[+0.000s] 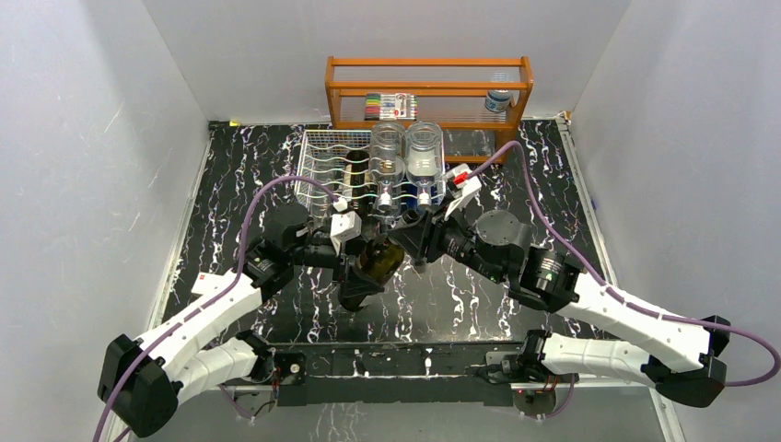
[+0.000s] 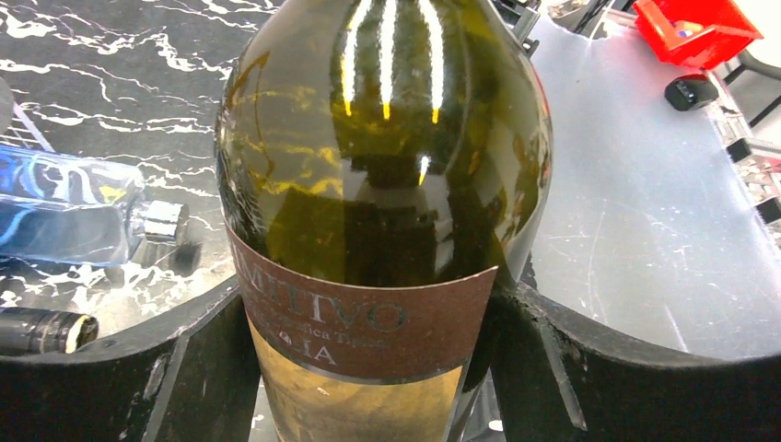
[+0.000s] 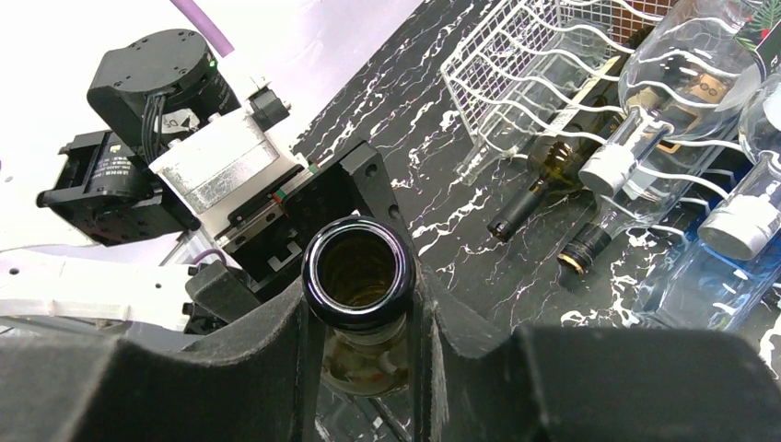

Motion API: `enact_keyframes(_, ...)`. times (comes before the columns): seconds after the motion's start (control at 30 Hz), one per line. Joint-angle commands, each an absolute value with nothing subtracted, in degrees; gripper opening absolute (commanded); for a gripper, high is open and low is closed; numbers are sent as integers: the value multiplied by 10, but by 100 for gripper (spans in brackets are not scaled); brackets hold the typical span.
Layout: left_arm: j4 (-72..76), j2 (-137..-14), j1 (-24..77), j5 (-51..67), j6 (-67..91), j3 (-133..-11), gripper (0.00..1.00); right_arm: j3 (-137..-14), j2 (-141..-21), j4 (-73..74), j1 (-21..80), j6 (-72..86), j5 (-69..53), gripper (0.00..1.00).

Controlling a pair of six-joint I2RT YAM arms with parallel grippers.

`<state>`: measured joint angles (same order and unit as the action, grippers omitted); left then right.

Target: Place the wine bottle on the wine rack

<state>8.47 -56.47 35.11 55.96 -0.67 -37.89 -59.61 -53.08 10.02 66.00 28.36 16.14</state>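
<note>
Bottle loc: wine bottle (image 1: 376, 262) held btwn the two arms over mid tabletop (image 1: 230, 193), on the near side of the wine rack (image 1: 320, 157). Not in a cradle yet.
L pincer: left pincer (image 2: 368, 368) clamped on the bottle body, one finger each side at the brown label (image 2: 368, 322).
R pincer: right pincer (image 3: 361, 322) clamped on the neck just below the mouth. Mouth open, no cork seen.
Long axis: runs roughly arm to arm, base end twd L arm and near side, neck twd R arm and a bit farther back. Tilted; how steeply, can't tell.
Rack vs pincers: rack lies beyond both, far side. R pincer at the neck end is nearer it, L close behind.
Rack load: two clear bottles (image 1: 388, 152) up top, dark bottle (image 1: 355, 170) beside them, necks poking out twd the arms. Leftmost column holds a clear bottle (my read).
Coming move (judgement): bottle sits more side-on to the rack than pointing in, so its axis prob needs swinging to line up w/ a cradle.
Behind rack: orange shelf (image 1: 428, 90), not the target.
Hidden / unclear: in the top view the arms cover most of the bottle. Base cut off in the L wrist view. Can't tell if it's clear of the tabletop, nor which lower cradles are free.
</note>
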Motion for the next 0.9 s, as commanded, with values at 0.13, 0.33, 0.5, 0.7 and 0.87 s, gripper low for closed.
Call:
enact_keyframes(0.13,23,-510,352,412,-179,-431,0,-618,-479,57,662,295,130,60)
enact_keyframes(0.33,-15,-464,352,212,-343,-427,0,-608,-452,148,662,258,136,82)
enact_keyframes(0.5,-4,-423,352,109,-460,-384,0,-634,-449,231,662,249,155,83)
enact_keyframes(0.7,6,-393,352,64,-608,-330,0,-663,-494,235,662,244,147,83)
enact_keyframes(0.87,16,-353,352,57,-673,-284,0,-674,-568,261,662,242,127,83)
